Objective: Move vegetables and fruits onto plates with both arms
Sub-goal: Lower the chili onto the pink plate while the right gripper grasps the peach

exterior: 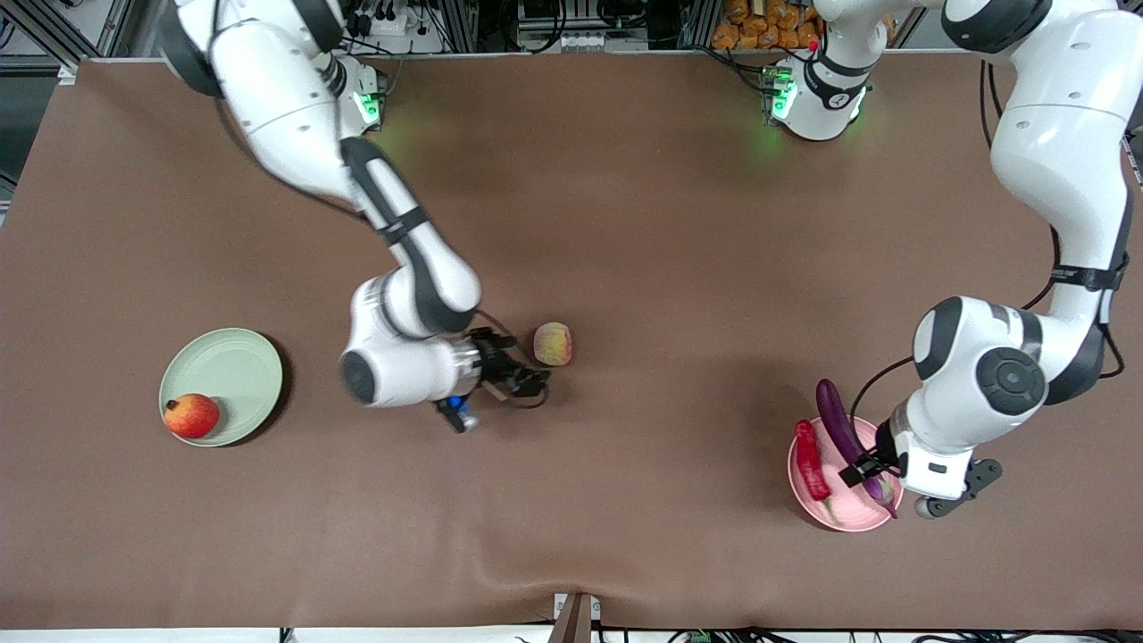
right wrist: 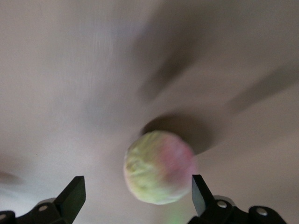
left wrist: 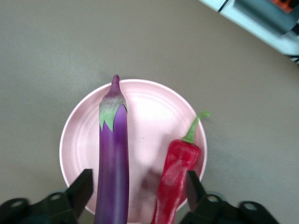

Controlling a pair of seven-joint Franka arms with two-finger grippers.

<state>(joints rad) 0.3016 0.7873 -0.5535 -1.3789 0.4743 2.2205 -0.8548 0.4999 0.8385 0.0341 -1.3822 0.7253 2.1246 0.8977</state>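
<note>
The purple eggplant [exterior: 838, 420] and the red chili pepper [exterior: 811, 459] lie side by side on the pink plate [exterior: 848, 520] toward the left arm's end of the table. My left gripper [exterior: 864, 471] is over this plate, open and empty; the left wrist view shows the eggplant [left wrist: 113, 158] and chili [left wrist: 177, 175] between its spread fingers [left wrist: 84, 189]. The pomegranate-like fruit [exterior: 191, 415] sits on the green plate [exterior: 234, 359]. The pale apple-like fruit [exterior: 553, 344] rests on the table. My right gripper [exterior: 534, 368] is open right beside it; the right wrist view shows the fruit [right wrist: 159, 173] just ahead of its fingers [right wrist: 74, 193].
The brown tablecloth [exterior: 625, 223] covers the table. A small bracket [exterior: 576, 616] sits at the table edge nearest the front camera. The arm bases stand along the edge farthest from that camera.
</note>
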